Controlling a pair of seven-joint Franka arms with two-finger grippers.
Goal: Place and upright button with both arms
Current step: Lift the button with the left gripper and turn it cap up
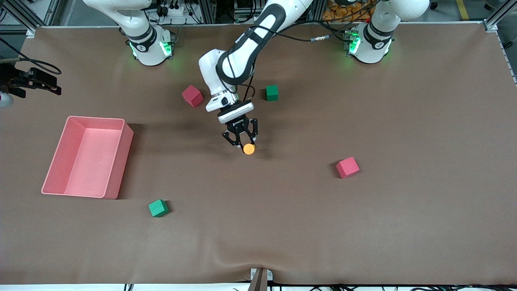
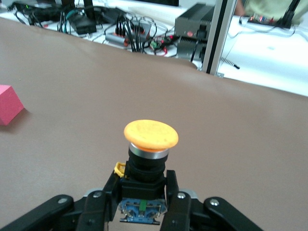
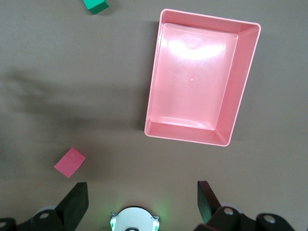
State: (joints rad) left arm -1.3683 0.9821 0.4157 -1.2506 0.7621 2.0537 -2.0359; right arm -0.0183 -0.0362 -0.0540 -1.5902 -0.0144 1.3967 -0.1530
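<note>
- The button (image 1: 249, 149), with a round orange cap on a short black body, is at the middle of the brown table (image 1: 404, 222), cap pointing toward the front camera.
- The left gripper (image 1: 241, 141) grips the button's black body (image 2: 144, 173) between its two fingers (image 2: 175, 202), jaws drawn in tight on it, low over the table.
- A red cube (image 1: 192, 95) and a green cube (image 1: 272, 92) lie farther from the front camera than the button, one on each side of the left arm's wrist.
- A second red cube (image 1: 347, 167) lies toward the left arm's end; a second green cube (image 1: 158, 208) lies nearer the front camera.
- A pink tray (image 1: 117, 161) sits toward the right arm's end.
- The right gripper (image 3: 142, 204) waits high over the table near its own base, fingers (image 3: 77, 202) spread wide, holding nothing.
</note>
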